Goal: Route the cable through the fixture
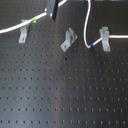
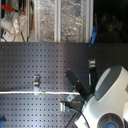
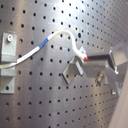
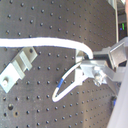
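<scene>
**Cable held in the fingers above the pegboard, three fixtures in a row**

In the first wrist view the gripper (image 3: pixel 86 56) sits closest, its fingers pinched narrow on the white cable (image 3: pixel 60 35), which loops away from the fingertips and carries a blue band (image 3: pixel 45 42) partway along. A metal bracket (image 3: pixel 75 70) stands on the perforated board (image 3: pixel 45 100) just under the grip, and a second fixture (image 3: pixel 7 62) sits at about nine o'clock from it, with the cable running up to it. Whether the cable actually passes through that clip is hard to tell at this resolution.

In the first exterior view the board (image 1: pixel 60 95) fills the near half. Beyond it stand three fixtures in a row: the left one (image 1: pixel 23 34) at about ten o'clock, the middle one (image 1: pixel 68 39) tilted near twelve, the right one (image 1: pixel 105 39) at about two. The cable (image 1: pixel 88 25) drops from the top edge, bends just beside the right fixture where the blue band (image 1: pixel 92 46) shows, and runs off to three o'clock. Another stretch (image 1: pixel 15 27), with a green mark (image 1: pixel 32 20), leads from the left edge toward the gripper (image 1: pixel 51 11) at the far top.

In the second exterior view the arm (image 2: pixel 107 95) fills the five o'clock corner, with the cable (image 2: pixel 25 92) stretched across the board toward nine o'clock.
</scene>
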Motion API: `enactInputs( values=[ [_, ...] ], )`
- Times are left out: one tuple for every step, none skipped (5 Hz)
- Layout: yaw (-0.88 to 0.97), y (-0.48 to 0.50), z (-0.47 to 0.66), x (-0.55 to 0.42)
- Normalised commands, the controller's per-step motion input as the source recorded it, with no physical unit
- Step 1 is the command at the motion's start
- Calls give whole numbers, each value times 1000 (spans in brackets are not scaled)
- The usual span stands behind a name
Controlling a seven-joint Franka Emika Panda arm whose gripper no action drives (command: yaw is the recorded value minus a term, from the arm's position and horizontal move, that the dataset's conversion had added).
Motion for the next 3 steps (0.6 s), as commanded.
enactInputs(
  values=[
    [0, 54, 14, 29],
    [-11, 24, 0, 22],
    [211, 457, 382, -603]
  ],
)
